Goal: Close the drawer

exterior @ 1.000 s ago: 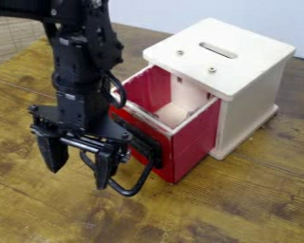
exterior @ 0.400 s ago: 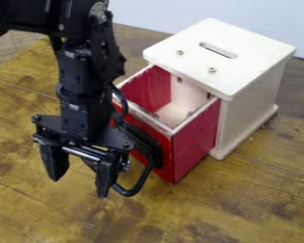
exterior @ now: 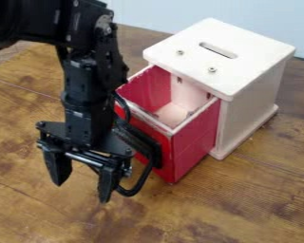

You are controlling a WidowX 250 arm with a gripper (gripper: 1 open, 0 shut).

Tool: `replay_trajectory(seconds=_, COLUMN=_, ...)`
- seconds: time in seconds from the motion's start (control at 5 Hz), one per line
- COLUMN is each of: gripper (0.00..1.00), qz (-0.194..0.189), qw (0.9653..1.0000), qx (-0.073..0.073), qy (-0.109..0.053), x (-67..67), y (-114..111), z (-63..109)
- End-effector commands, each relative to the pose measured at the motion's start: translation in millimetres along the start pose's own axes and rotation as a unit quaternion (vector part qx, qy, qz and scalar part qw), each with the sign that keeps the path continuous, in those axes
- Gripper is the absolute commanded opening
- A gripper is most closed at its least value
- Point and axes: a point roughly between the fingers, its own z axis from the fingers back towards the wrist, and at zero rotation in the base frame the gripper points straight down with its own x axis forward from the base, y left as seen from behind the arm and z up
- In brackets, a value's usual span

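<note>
We hover at the open drawer, ready to push it in.

From the left, our claw (exterior: 83, 177) hangs spread over the wooden counter (exterior: 243, 204), pinching nothing, just beside the black loop handle (exterior: 140, 171). The red drawer (exterior: 180, 128) stands pulled out of the white cabinet (exterior: 237, 71); its pale interior looks empty to us. Next we judge a push on the red front toward the cabinet is needed.

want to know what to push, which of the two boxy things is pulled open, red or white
The red drawer: it sticks out of the white cabinet, its pale inside showing, with a black loop handle by the tool. The cabinet only has a slot on top.
</note>
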Motion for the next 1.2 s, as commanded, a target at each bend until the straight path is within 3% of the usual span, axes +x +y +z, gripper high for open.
replay_trajectory(seconds=0.0, gripper=1.0, qz=-0.002, qw=0.9999, qx=-0.002, qy=-0.017, x=5.6, y=-3, z=5.6)
replay_trajectory(seconds=1.0, gripper=1.0, qz=0.005, qw=0.9999, qx=-0.004, qy=-0.009, x=17.1, y=-7, z=-10.4)
